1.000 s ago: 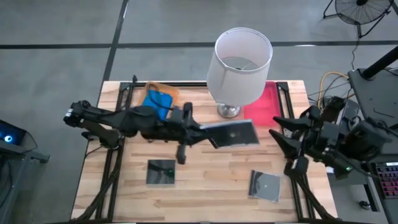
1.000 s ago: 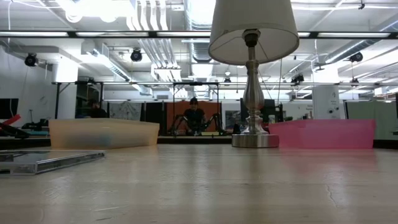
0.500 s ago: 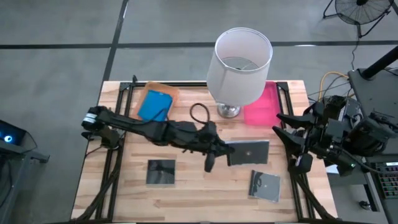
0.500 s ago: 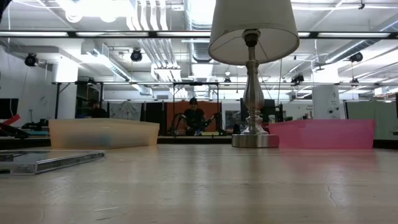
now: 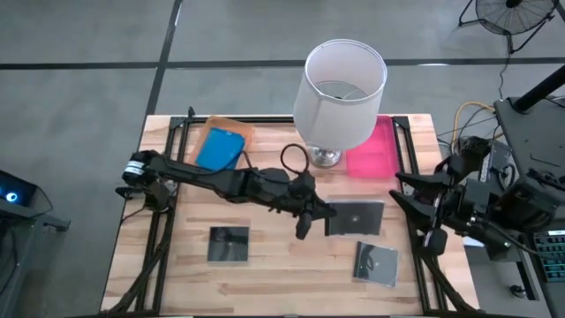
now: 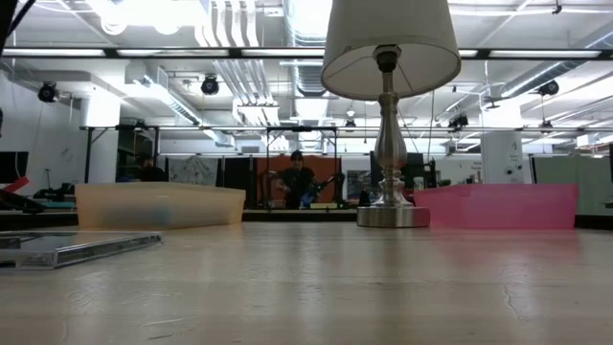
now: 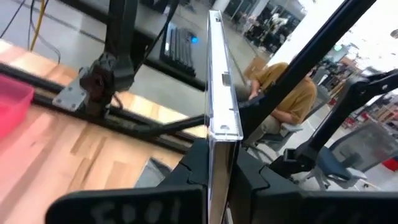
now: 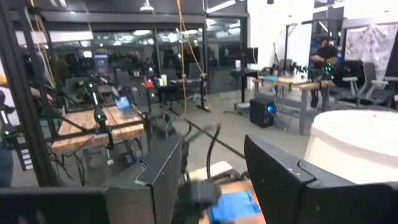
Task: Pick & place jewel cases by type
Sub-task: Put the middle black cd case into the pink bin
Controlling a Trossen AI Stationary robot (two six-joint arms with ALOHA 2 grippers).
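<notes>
My left gripper (image 5: 316, 215) reaches over the table's middle, shut on a dark square jewel case (image 5: 356, 218) that shows edge-on in the left wrist view (image 7: 217, 93). Two more dark cases lie flat on the table, one near left (image 5: 229, 245), also in the low view (image 6: 67, 247), and one near right (image 5: 375, 263). A blue case (image 5: 218, 148) lies in the orange tray (image 5: 240, 131) at the far left. My right gripper (image 5: 408, 196) waits at the table's right edge, open with nothing between its fingers (image 8: 161, 168). My left gripper pinches the dark case between its two fingers at the edge toward the table's left (image 7: 214, 177). The fingers come level from the table's left. The case sticks out beyond them toward the right, its broad face up, lifted clear of the table.
A lamp with a white shade (image 5: 340, 88) stands at the far middle, its base (image 6: 391, 216) between the orange tray (image 6: 158, 204) and the pink tray (image 5: 372, 152). Bare wood lies between the two cases near the front edge.
My left gripper has carried the dark case toward the table's right and near edges and downward, rolling as it went. The case, tilted a second ago, now lies nearly level and lower over the table.
</notes>
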